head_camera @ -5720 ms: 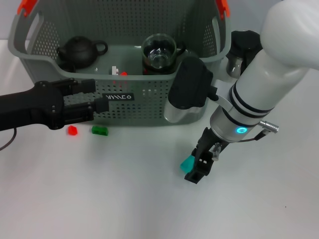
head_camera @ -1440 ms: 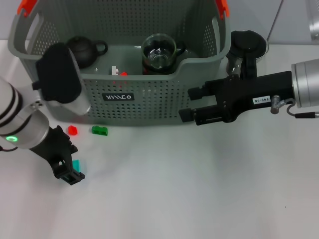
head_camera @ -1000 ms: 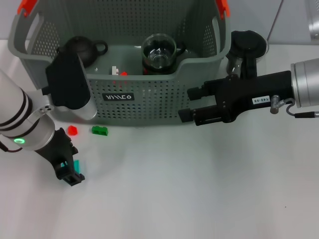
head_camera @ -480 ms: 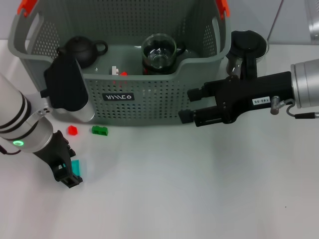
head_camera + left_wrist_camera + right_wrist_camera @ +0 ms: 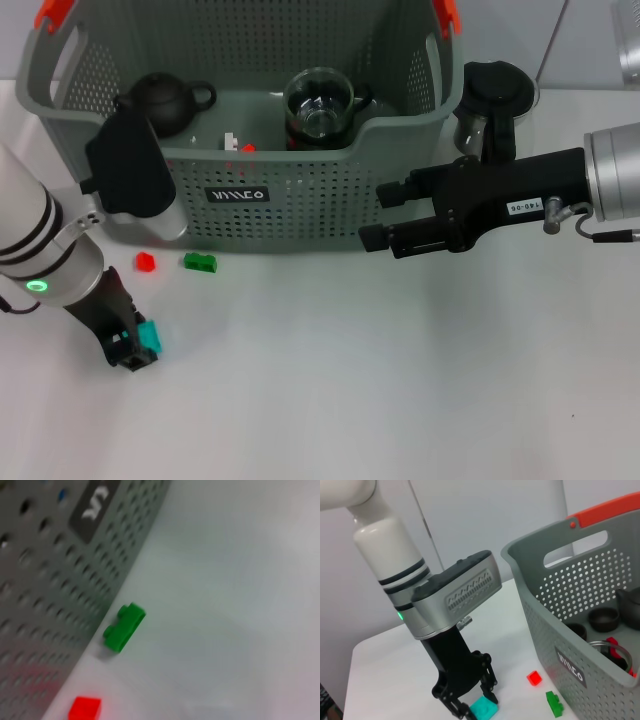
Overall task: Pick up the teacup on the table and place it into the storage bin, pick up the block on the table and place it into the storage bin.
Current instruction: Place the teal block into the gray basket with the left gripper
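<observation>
I am on the block step. My left gripper (image 5: 133,345) sits low at the lower left of the head view, its jaws pinched on the teal block (image 5: 150,333), which rests at table level; the right wrist view shows the same hold, black fingers (image 5: 489,682) closed around the teal piece (image 5: 483,708). My right gripper (image 5: 378,215) hangs parked at centre right, just in front of the storage bin (image 5: 300,190), with its jaws spread and nothing between them.

The storage bin fills the upper part of the head view. Inside it I see a dark teapot (image 5: 160,100) at the left and a glass vessel (image 5: 318,102) near the middle. A red block (image 5: 146,262) and a green block (image 5: 200,262) lie on the table just in front of the bin's wall, above my left gripper in the frame.

Next, I judge, I must lift the teal block clear of the table, carry it up over the bin's front rim and let go inside. The wall is high, so I need height before moving across.
</observation>
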Available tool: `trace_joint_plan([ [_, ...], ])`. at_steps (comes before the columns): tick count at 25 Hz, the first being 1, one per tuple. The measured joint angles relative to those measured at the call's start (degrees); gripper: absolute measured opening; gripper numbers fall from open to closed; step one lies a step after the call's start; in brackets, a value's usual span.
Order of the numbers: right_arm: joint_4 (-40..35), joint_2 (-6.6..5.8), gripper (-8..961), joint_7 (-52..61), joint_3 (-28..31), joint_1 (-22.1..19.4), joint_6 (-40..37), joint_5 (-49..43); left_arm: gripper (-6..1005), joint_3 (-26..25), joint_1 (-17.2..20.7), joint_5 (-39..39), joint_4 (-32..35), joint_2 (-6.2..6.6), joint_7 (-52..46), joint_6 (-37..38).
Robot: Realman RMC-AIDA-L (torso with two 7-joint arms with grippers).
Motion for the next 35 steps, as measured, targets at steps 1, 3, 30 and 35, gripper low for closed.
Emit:
trace_joint_plan([
  [1,0.0,0.00,746,0.0,0.0,0.0,0.0,0.0,558,0.0,-0.4,0.0,-0.7,0.25,-0.7,-0.1],
  [3,0.0,0.00,746,0.0,0.0,0.0,-0.1,0.0,495,-0.4,-1.3,0.0,-1.9,0.70,-2.2,-0.2],
  [30,0.0,0.09,746,0.1,-0.1,0.4,-0.1,0.0,401,-39.2,-12.2,-44.6,1.8,8.51,1.2,18.1],
  [35,0.0,0.10,746,0.2,-0.1,0.5,-0.1,0.0,401,-30.2,-17.8,-36.2,-5.9,9.95,-2.5,0.8],
])
